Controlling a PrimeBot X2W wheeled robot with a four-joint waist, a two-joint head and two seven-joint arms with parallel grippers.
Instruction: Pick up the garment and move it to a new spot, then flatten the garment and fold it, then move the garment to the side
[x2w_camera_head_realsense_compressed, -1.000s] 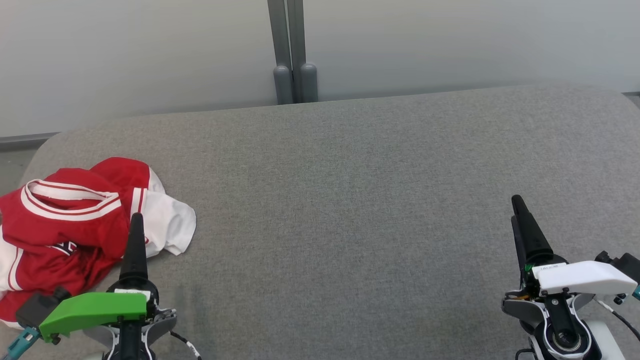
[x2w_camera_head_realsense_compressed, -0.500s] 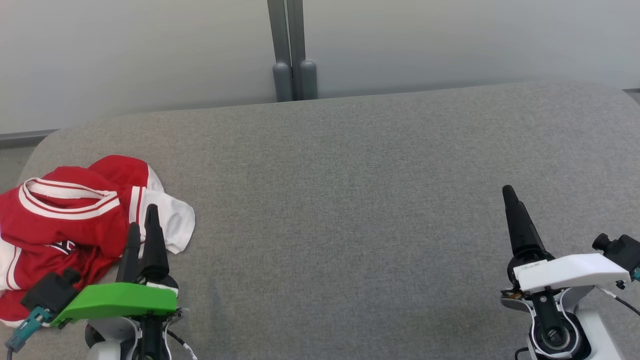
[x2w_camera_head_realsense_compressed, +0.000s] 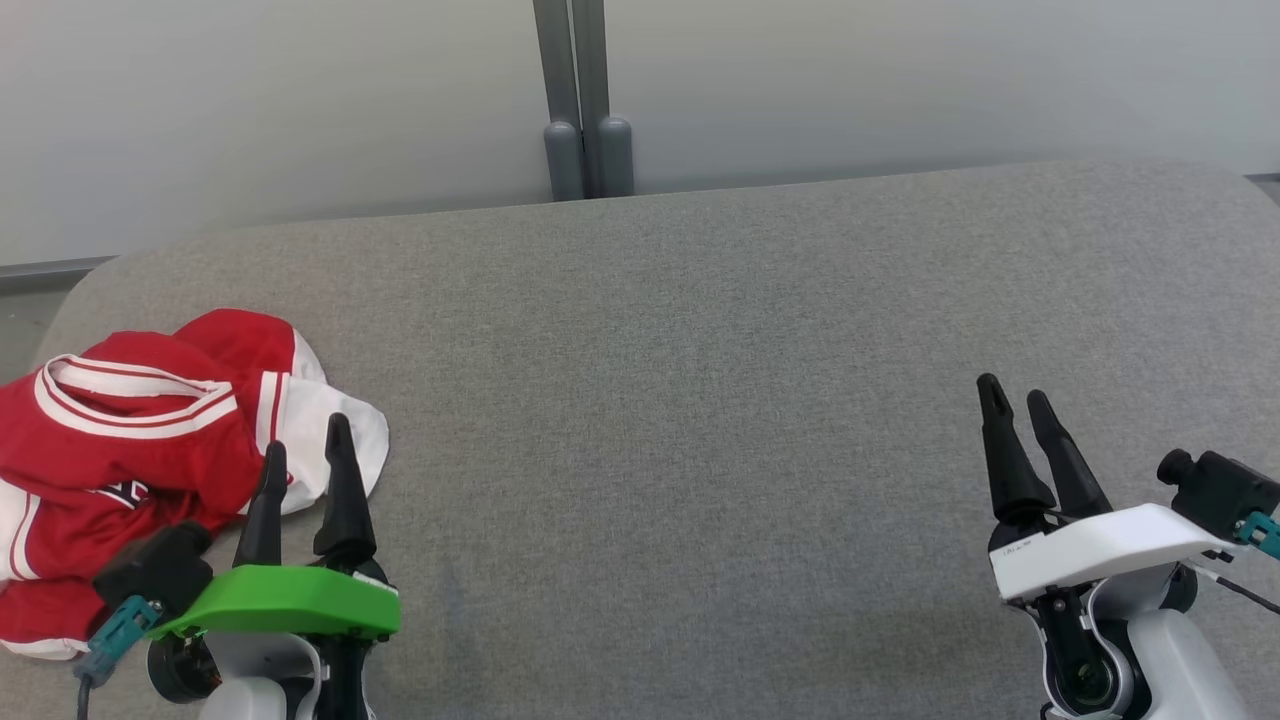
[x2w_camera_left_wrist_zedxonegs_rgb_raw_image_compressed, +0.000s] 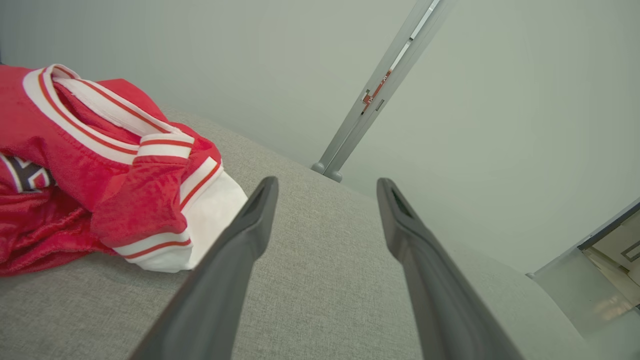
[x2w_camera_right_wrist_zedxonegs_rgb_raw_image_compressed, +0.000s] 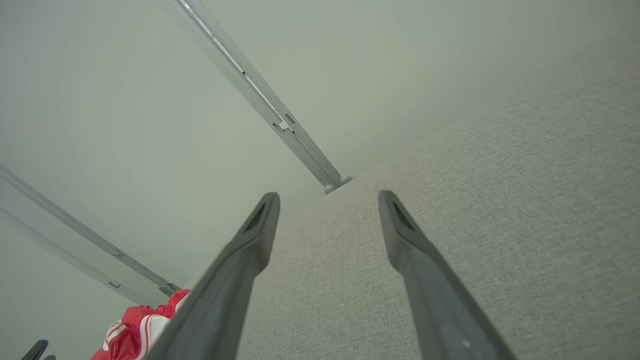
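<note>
A crumpled red and white garment (x2w_camera_head_realsense_compressed: 130, 450) with striped trim lies at the left end of the grey cushioned surface (x2w_camera_head_realsense_compressed: 700, 400). The left wrist view shows the garment (x2w_camera_left_wrist_zedxonegs_rgb_raw_image_compressed: 90, 170) to the left of my fingers. My left gripper (x2w_camera_head_realsense_compressed: 306, 445) hangs open over the near part of the garment's white sleeve, nothing between its fingers. My right gripper (x2w_camera_head_realsense_compressed: 1015, 405) stands open far to the right over bare fabric, holding nothing. The right wrist view catches the garment (x2w_camera_right_wrist_zedxonegs_rgb_raw_image_compressed: 137, 330) small at its lower left.
A pale wall with a grey vertical post (x2w_camera_head_realsense_compressed: 580, 100) runs behind the surface. The surface's rounded left edge (x2w_camera_head_realsense_compressed: 70, 300) lies close behind the garment. Wide bare fabric stretches between the two grippers.
Both wrists have rolled, so each gripper's two fingers now show side by side and apart. The left gripper shifted slightly right in view; the garment has not moved.
</note>
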